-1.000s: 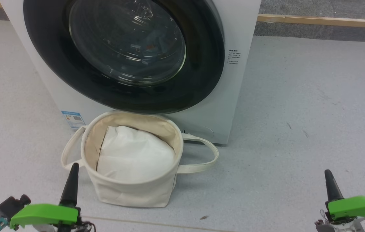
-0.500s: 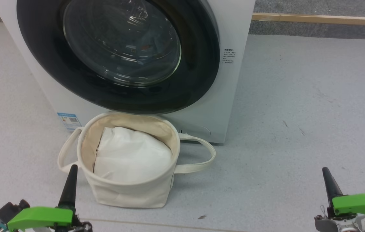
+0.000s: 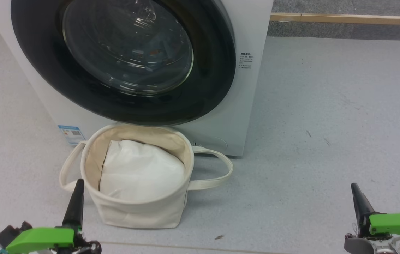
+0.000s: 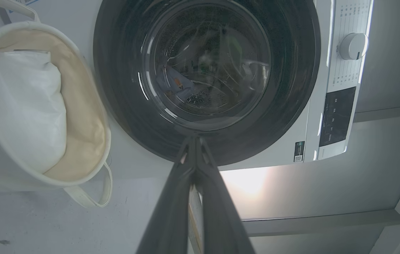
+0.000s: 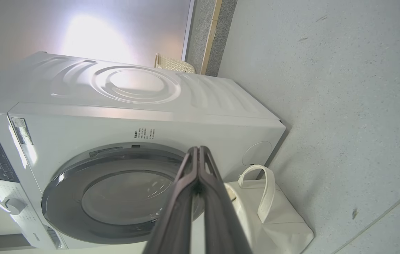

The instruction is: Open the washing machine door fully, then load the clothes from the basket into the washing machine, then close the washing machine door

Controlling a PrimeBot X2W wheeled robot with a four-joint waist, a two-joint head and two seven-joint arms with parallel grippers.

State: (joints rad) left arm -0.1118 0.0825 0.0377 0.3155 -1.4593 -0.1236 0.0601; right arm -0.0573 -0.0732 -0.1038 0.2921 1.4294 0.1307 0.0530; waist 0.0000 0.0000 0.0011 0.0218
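The washing machine (image 3: 252,42) stands ahead with the washing machine door (image 3: 214,88) slightly ajar. Through the glass, the left wrist view shows a scrap of light blue fabric with an orange mark (image 4: 177,83), which looks like the clothes lying in the drum. The basket (image 3: 136,211) sits on the floor against the machine's foot and holds a plain white bundle (image 3: 143,173). My left gripper (image 3: 78,181) is shut and empty, just left of the basket's near side. My right gripper (image 3: 354,185) is shut and empty over bare floor at the far right.
Grey floor stretches to the right of the machine. A wooden strip (image 3: 344,18) runs along the back. The machine's dial (image 4: 353,46) and dark control panel (image 4: 337,113) lie beyond the door. A pale woven container (image 5: 173,65) stands behind the machine.
The whole head picture has slid a little to the left, so the camera has moved. Both grippers stay shut and low; the door and the basket are as they were.
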